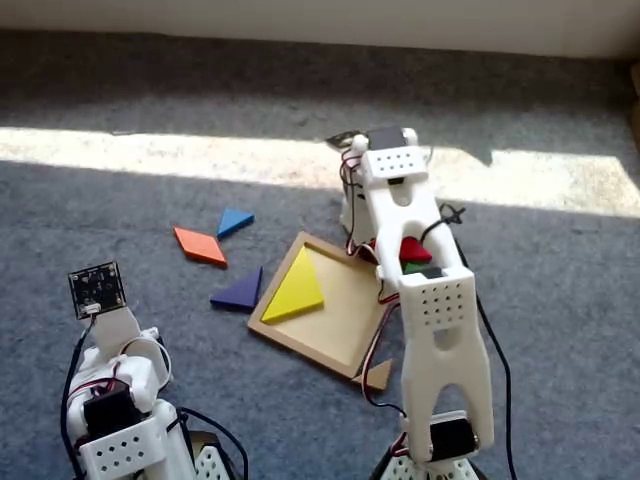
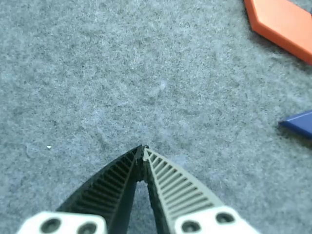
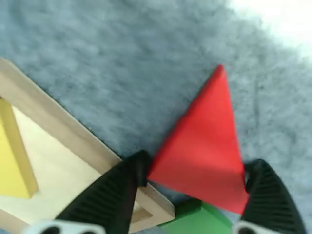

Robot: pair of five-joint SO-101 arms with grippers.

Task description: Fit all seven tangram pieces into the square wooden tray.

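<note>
1. Right fingers (image 3: 114, 192) clamp the red triangle (image 3: 204, 141) over a green piece (image 3: 200, 217), just beside the tray (image 3: 63, 129) rim.
2. Left fingers (image 2: 170, 183) are pressed together, empty, over carpet (image 2: 97, 73).
3. Only the yellow triangle (image 1: 293, 290) lies in the tray, centre frame; the orange piece (image 1: 200, 245), blue triangle (image 1: 234, 221) and purple triangle (image 1: 240, 291) wait left of it.

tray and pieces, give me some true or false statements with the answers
1. The yellow triangle lies inside the tray. True.
2. The orange piece lies inside the tray. False: it lies on the carpet, apart from the tray.
3. The left gripper holds a blue piece. False: it is shut and empty above the carpet.
4. The red triangle sits between the fingers of the right gripper. True.
</note>
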